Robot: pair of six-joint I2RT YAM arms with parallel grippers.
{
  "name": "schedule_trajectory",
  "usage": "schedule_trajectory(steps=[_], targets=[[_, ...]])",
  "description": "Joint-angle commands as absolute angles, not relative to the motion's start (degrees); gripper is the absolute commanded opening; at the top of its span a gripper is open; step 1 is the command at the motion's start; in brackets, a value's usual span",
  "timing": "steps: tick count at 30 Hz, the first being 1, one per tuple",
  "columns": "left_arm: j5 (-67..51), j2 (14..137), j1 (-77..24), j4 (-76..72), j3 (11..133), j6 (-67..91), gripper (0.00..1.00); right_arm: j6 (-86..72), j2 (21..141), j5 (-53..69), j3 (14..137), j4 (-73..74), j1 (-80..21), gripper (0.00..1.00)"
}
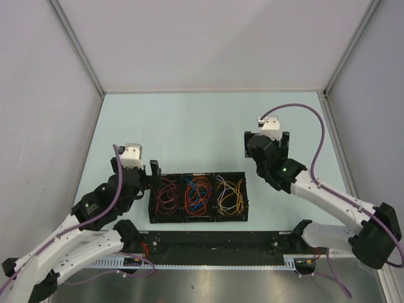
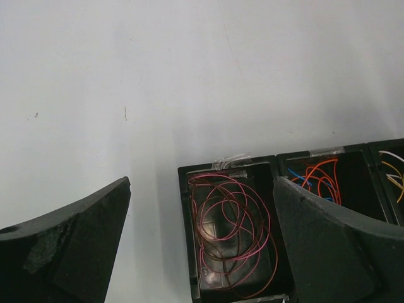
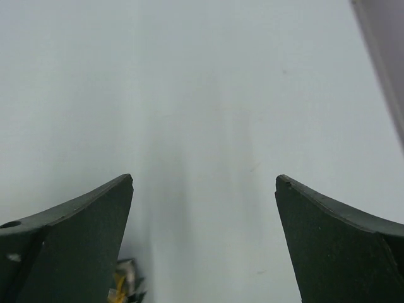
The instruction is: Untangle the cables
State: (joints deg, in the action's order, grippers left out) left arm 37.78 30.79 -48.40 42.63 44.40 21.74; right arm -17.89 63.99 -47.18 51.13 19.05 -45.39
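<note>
The cables lie in loops in a black three-compartment tray [image 1: 197, 220]. Red, pink and brown cables [image 1: 166, 194] fill the left compartment, orange, blue and red ones [image 1: 198, 196] the middle, yellow, white and orange ones [image 1: 230, 196] the right. My left gripper [image 1: 135, 172] hangs open just left of the tray with nothing between its fingers. In its wrist view the pink and brown loops [image 2: 233, 221] show between the open left gripper [image 2: 202, 183], with orange cables [image 2: 322, 177] beside them. My right gripper [image 1: 266, 146] is open and empty beyond the tray's right end. The right wrist view shows the right gripper [image 3: 203, 178] over bare table.
A black rail [image 1: 214, 243] runs along the near edge between the arm bases. Grey walls close in the pale table [image 1: 202, 126] at back, left and right. A corner of the tray with yellow strands [image 3: 126, 284] shows at the bottom left of the right wrist view.
</note>
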Motion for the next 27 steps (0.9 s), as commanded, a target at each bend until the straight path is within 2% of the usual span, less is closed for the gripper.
schedule_trajectory(steps=[1, 8, 11, 15, 18, 23, 27], targets=[[36.39, 30.32, -48.16, 41.04, 43.95, 20.04, 1.0, -5.72, 65.83, -52.84, 47.92, 7.14, -39.13, 1.0], [35.86, 27.86, -48.08, 40.52, 43.42, 20.04, 1.0, -2.37, 59.78, -40.09, 37.2, -8.6, -25.24, 0.99], [35.95, 27.51, -48.08, 40.25, 43.24, 19.95, 1.0, -5.26, 60.2, -41.3, 35.78, -8.62, -18.47, 1.0], [35.77, 27.77, -48.08, 40.34, 43.33, 19.95, 1.0, -8.86, 60.99, -29.31, 32.01, -10.18, -8.99, 1.0], [35.77, 28.21, -48.08, 40.43, 43.33, 20.04, 1.0, -7.21, 63.35, -18.41, 26.83, -18.61, -6.69, 1.0], [36.21, 28.48, -47.99, 40.78, 43.33, 20.39, 1.0, -0.71, 71.7, -16.53, 22.86, -34.32, -6.15, 1.0], [36.91, 28.3, -47.99, 40.96, 43.33, 20.74, 1.0, 3.43, 76.98, -6.63, 20.4, -45.24, -4.66, 1.0]])
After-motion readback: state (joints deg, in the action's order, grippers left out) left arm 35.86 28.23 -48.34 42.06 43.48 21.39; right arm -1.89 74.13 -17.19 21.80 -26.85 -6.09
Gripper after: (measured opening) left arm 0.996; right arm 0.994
